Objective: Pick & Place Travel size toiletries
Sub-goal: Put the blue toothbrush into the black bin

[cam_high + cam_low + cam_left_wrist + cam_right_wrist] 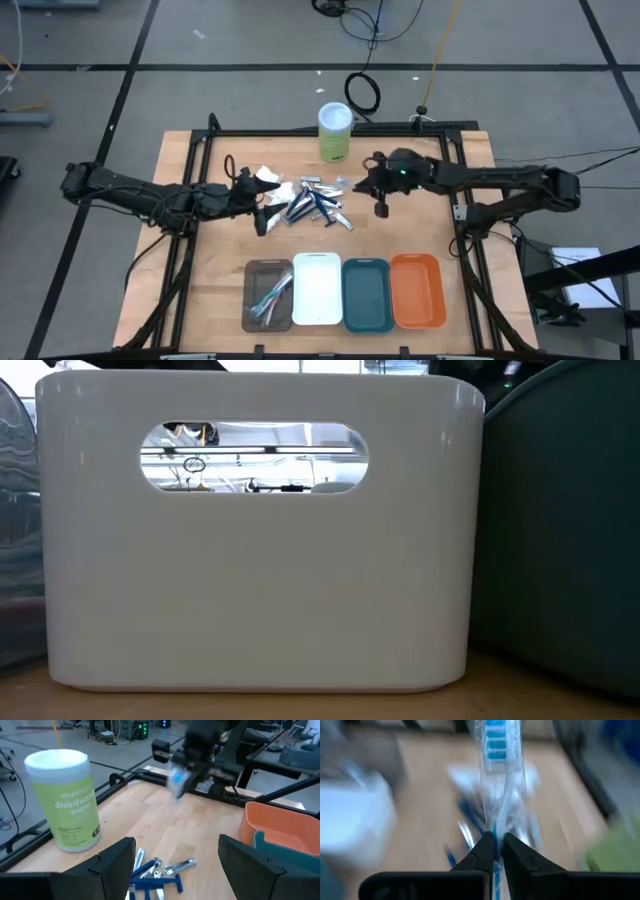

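Now lifting a clear toothbrush (496, 775) off the pile (312, 205) at table centre, right gripper (495, 842) clamped on its handle; left gripper (175, 865) hanging wide apart beside the pile. Probably needing carrying next to the near brown tray (252, 298). Blurring the right wrist view badly; blocking the low view with a white tray (250, 600).

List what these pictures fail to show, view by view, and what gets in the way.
- Low view: the white tray and teal tray fill the frame, hiding both arms and the pile.
- Right wrist view: motion blur; only the toothbrush in the shut right gripper reads.
- High view: items in the pile too small to sort.
- Left wrist view: the open left gripper covers part of the pile.
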Controlling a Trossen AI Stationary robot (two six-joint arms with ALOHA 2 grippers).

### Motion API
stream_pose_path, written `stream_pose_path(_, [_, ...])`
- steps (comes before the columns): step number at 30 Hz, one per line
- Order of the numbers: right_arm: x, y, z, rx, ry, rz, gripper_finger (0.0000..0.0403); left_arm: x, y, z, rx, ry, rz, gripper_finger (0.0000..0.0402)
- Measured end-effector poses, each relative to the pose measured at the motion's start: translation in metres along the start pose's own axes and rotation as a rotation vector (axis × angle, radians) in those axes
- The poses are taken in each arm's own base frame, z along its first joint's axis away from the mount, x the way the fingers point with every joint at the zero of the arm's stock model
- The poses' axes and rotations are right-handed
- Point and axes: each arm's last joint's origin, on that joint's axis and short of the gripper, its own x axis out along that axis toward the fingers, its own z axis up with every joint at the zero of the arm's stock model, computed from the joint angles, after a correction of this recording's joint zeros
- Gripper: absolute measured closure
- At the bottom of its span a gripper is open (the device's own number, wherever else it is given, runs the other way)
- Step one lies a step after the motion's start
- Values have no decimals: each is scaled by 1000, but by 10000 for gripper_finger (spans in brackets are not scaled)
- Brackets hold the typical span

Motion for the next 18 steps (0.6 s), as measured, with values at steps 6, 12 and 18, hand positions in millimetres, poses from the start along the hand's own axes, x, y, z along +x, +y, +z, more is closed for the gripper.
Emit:
stream_pose_path(6, [8, 18, -11, -4, -420, 103, 390, 24, -7, 0, -28, -88, -4, 121])
stream_pose_path(12, [19, 28, -24, 38, -440, 146, 390, 53, -16, -9, 67, -178, -5, 121])
stream_pose_path(18, [25, 37, -26, 24, -437, 179, 389, 73, -24, -14, 66, -313, -16, 121])
